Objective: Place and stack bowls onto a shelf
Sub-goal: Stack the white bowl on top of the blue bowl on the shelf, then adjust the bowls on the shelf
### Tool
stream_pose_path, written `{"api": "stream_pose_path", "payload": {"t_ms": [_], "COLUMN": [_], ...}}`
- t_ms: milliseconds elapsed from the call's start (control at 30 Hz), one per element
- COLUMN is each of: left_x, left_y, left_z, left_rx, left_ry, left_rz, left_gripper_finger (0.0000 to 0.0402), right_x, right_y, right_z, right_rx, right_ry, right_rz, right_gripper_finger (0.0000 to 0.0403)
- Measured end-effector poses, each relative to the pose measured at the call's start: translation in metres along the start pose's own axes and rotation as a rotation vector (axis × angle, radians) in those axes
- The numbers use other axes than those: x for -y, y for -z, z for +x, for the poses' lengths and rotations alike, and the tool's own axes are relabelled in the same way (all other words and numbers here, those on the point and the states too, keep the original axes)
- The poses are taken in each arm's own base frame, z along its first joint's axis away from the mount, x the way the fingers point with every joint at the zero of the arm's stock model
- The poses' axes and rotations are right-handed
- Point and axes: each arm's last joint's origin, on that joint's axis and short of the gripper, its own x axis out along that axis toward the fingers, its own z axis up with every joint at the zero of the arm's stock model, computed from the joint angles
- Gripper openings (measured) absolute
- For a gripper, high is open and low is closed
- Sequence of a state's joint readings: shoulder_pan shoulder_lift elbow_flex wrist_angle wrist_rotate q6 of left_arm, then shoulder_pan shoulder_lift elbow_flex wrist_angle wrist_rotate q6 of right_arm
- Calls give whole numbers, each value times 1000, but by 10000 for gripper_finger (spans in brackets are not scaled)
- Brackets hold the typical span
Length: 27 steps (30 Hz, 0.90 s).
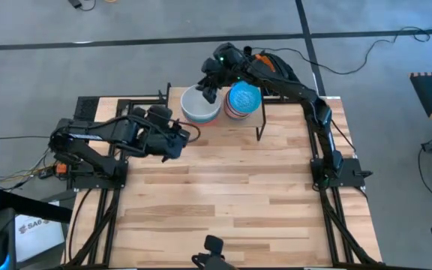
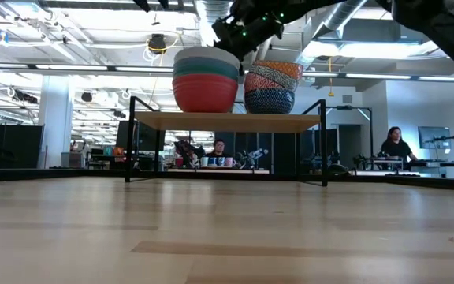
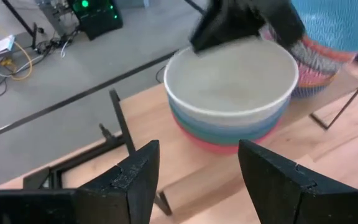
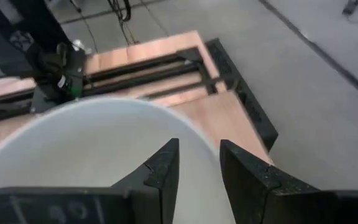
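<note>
High above the surface [image 1: 223, 195], the left hand [image 1: 177, 139] waits, fingers spread and empty. Farther, on the shelf [image 2: 227, 121], two stacks of bowls stand. The right hand [image 1: 211, 81] has its fingers parted astride the white bowl [image 1: 199, 103] rim; lift straight up, avoiding nudging. Visible layers: four left, about four right.

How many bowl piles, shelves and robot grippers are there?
Bowl piles: 2 (white-topped pile, blue-topped pile)
Shelf: 1
Grippers: 2 (right gripper over the white-topped pile, left gripper near the shelf)
Total: 5
</note>
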<state>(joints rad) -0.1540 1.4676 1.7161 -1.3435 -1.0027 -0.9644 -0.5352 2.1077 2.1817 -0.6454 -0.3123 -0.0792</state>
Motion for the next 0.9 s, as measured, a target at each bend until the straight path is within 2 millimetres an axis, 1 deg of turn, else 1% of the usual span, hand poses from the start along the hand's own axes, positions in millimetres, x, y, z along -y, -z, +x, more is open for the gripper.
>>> {"api": "stream_pose_path", "payload": {"t_ms": [67, 200, 233, 333, 467, 567, 633, 700, 767, 800, 900], "left_x": [0, -1, -1, -4, -5, -8, -13, -19, -25, -26, -22], "left_y": [5, 5, 5, 4, 5, 6, 6, 9, 12, 16, 34], "left_z": [-1, -4, -5, -6, -10, -20, -29, -39, -48, -52, -56], "left_rx": [-11, 10, 13, 18, 27, 74, 116, 155, 192, 211, 230], "left_ry": [-7, -15, -16, -16, -17, -4, 0, 5, 13, 22, 55], "left_rz": [-4, -14, -13, -18, -5, -6, 2, 1, 0, -1, -4], "left_gripper_finger": [204, 204, 204, 204, 204, 204, 203, 199, 190, 185, 168], "right_x": [2, -1, -3, -7, -16, -33, -49, -67, -83, -91, -106], "right_y": [-2, -9, -12, -21, -34, -42, -47, -49, -47, -43, -23], "right_z": [2, 2, -1, -16, -50, -79, -99, -113, -121, -121, -116], "right_rx": [28, 89, 106, 148, 181, 198, 210, 209, 182, 161, 88], "right_ry": [2, -4, -6, -2, 0, -64, -126, -173, -203, -209, -159], "right_rz": [-8, -30, -37, -51, -61, -71, -71, -86, -93, -94, -79], "right_gripper_finger": [140, 137, 137, 137, 137, 137, 137, 136, 136, 134, 126]}}
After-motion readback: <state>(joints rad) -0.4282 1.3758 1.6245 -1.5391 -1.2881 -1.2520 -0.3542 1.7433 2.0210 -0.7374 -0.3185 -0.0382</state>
